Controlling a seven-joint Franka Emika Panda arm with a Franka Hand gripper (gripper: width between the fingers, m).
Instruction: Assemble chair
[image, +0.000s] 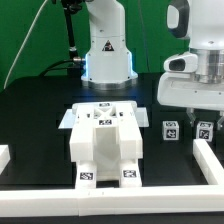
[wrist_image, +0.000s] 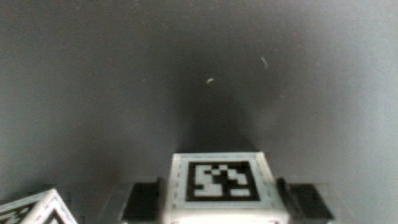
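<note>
**Block pick: end effector straddling the block**

End effector (wrist_image: 224, 198) sits low over the small tagged block (wrist_image: 222, 178). The block is directly between the fingers (wrist_image: 150, 196), tag facing the wrist camera. Jaws stand part-way in, with one dark finger at each flank of the block. Can't tell whether they're pinching it or just short of contact.

No sideways offset to correct, since the block is centred in the gap. The coming move looks like a lift straight up. The block is short, with no clear long axis. There's only one arm, so no nearer-arm question.

Position: the block is at the exterior view's right, well apart from the chair body (image: 105, 145) in the centre. Any carry to it would have to head toward the exterior view's left.

Count:
- One part-built chair body.
- Two loose blocks: the one between the jaws and a spare block (image: 170, 130) just beside it.
- One end effector.
</note>
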